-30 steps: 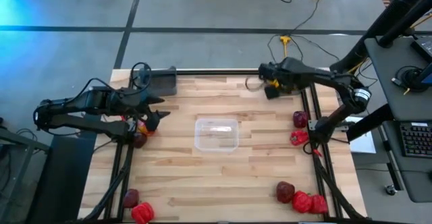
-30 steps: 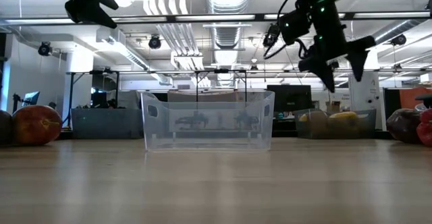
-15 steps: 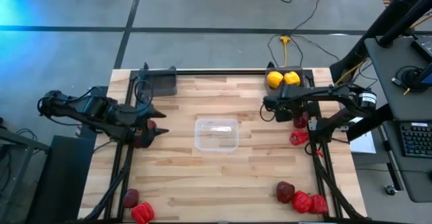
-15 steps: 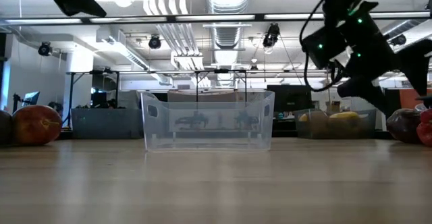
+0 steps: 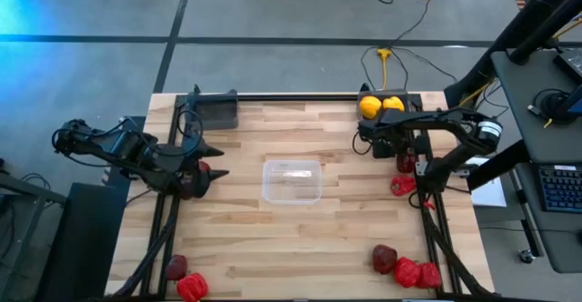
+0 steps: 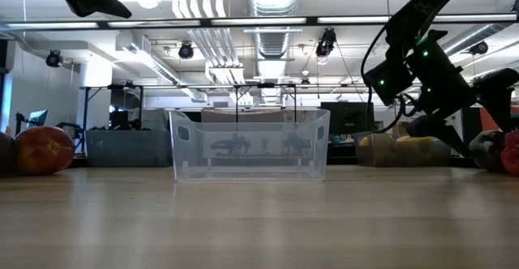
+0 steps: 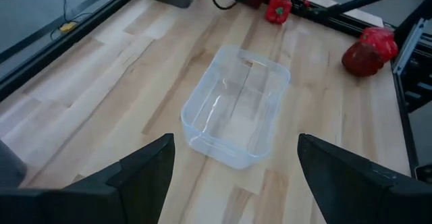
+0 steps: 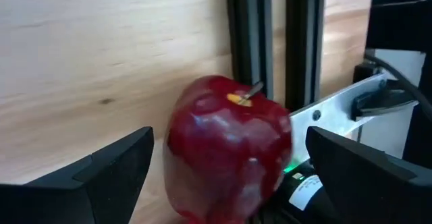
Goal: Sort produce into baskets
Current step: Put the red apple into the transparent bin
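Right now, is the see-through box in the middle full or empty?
Empty. The see-through box shows only bare wood through its bottom in the left wrist view, and no fruit sits inside.

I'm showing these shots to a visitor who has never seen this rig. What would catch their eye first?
Probably the clear plastic container sitting empty mid-table, between the two arms. Next, the dark red apple filling the right wrist view, framed by the open right gripper at the table's right edge. The two yellow peppers in a grey tray at the far right corner also stand out.
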Action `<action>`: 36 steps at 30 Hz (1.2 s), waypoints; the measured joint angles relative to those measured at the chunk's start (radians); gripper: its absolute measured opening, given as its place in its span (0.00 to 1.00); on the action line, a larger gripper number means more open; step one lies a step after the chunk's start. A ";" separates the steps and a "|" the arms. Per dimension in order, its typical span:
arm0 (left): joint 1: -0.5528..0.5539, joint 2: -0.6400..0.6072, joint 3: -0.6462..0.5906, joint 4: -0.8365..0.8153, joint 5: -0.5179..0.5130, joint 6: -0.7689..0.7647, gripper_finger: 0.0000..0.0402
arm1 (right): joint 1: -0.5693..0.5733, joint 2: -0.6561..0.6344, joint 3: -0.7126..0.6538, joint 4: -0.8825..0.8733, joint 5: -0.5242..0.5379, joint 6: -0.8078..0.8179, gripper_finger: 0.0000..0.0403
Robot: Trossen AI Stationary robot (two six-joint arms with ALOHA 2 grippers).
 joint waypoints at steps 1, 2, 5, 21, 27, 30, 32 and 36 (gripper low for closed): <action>0.000 0.002 0.000 0.003 -0.004 -0.004 0.73 | -0.005 0.012 -0.001 0.002 -0.009 -0.004 0.92; 0.000 0.003 0.000 0.008 -0.011 -0.007 0.73 | -0.007 0.026 -0.005 0.009 -0.022 -0.010 0.91; 0.000 0.010 0.000 0.013 -0.017 -0.008 0.73 | -0.010 0.064 -0.031 0.029 -0.103 -0.003 0.87; -0.014 0.026 0.000 0.018 -0.017 0.027 0.73 | 0.219 0.019 0.121 0.184 -0.110 -0.036 0.76; -0.048 0.018 0.000 0.019 -0.016 0.037 0.73 | 0.469 0.049 0.370 0.244 -0.021 -0.087 0.76; -0.067 0.015 0.000 0.019 -0.016 0.046 0.73 | 0.567 0.095 0.503 0.271 0.027 -0.119 0.75; -0.076 0.015 0.000 0.019 -0.016 0.057 0.73 | 0.610 0.140 0.584 0.280 0.027 -0.140 0.75; -0.081 0.010 0.000 0.019 -0.016 0.073 0.73 | 0.658 0.272 0.750 0.327 0.027 -0.185 0.75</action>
